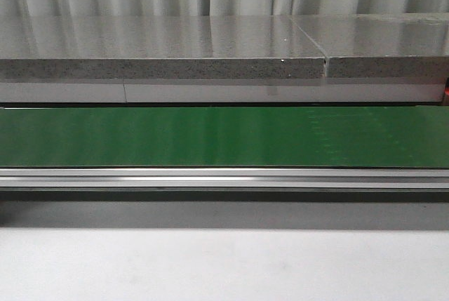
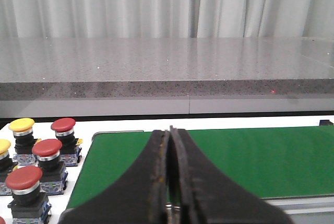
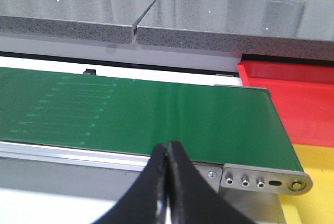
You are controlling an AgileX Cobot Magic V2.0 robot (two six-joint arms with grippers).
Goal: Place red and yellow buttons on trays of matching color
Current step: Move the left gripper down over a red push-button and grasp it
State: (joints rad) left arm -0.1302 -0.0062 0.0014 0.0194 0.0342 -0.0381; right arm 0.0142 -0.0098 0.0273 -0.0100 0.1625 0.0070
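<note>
In the left wrist view, several push buttons stand on the white table beside the belt's end: red-capped ones [image 2: 63,126] [image 2: 47,148] [image 2: 23,178] and yellow-capped ones [image 2: 21,125] [image 2: 2,146]. My left gripper [image 2: 170,130] is shut and empty, over the green belt [image 2: 250,156], apart from the buttons. In the right wrist view, the red tray [image 3: 297,96] and the yellow tray [image 3: 318,182] lie past the belt's other end. My right gripper [image 3: 167,144] is shut and empty at the belt's near rail. No button or gripper shows in the front view.
The green conveyor belt [image 1: 224,136] spans the front view with an aluminium rail [image 1: 224,177] along its near side. A grey stone-like counter [image 1: 161,48] and curtains stand behind it. White table surface [image 1: 224,266] lies in front.
</note>
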